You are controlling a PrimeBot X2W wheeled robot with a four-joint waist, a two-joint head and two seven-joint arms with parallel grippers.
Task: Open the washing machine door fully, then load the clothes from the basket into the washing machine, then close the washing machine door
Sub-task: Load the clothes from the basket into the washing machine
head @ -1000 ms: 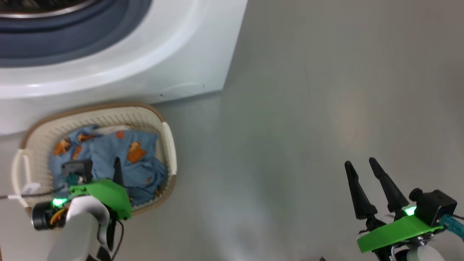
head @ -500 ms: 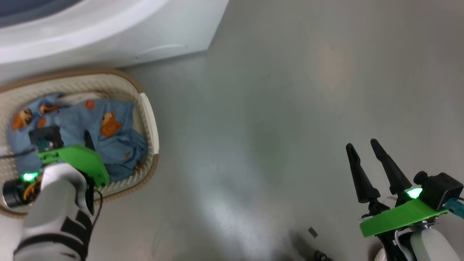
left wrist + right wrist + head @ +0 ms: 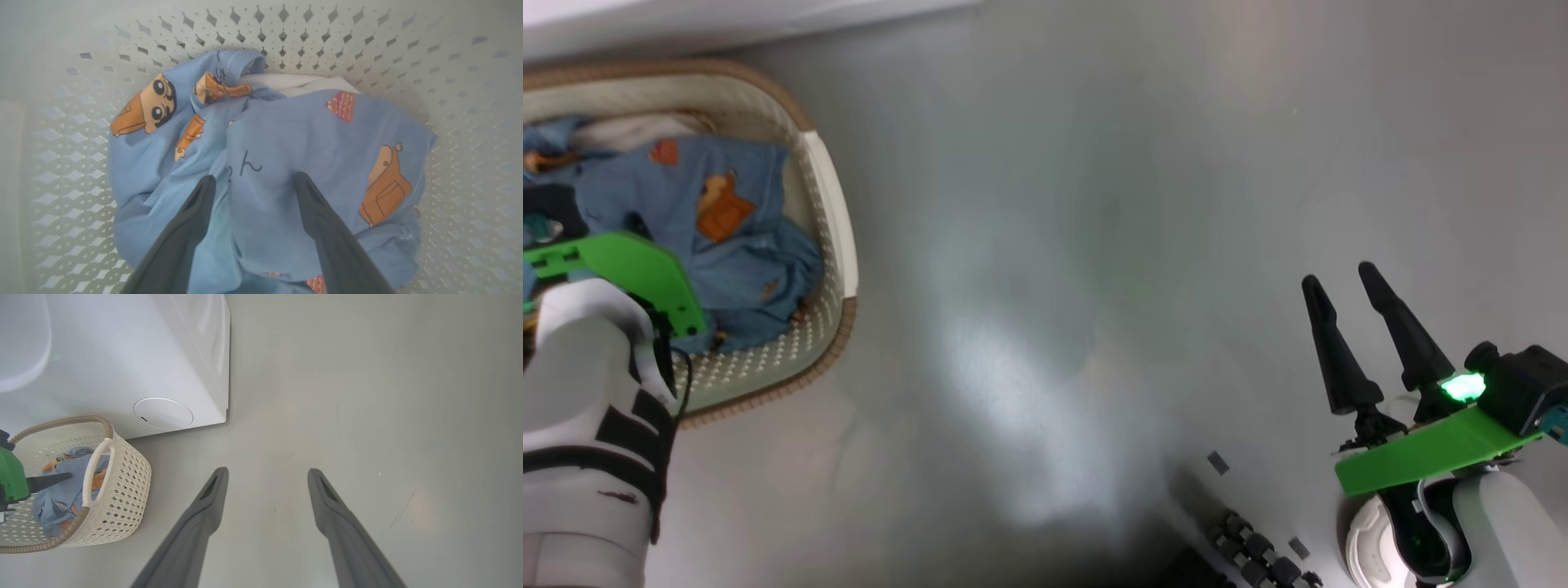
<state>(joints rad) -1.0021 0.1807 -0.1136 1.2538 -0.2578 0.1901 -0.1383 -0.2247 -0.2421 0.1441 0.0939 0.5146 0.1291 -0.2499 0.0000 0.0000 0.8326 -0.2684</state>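
Inside small cream-white perforated plastic basket, on glossy grey floor just in front of big white boxy washing machine: clothes, crumpled heap of soft light-blue cloth w/ orange-brown cartoon figures, plus cream piece poking out between heap and basket wall. Heap rumpled, no clear long axis. Basket wall has diamond-shaped holes; brown woven-look rim; white loop handle on end toward robot's right. Basket's left part cut off in head view, so its long axis can't be told. L gripper: two dark tapered fingers spread wide, pointing down into heap, puffed fold between tips, nothing pinched. R gripper: spread wide too, empty, over bare floor, well apart from basket. Smooth round filter cover low on machine front.
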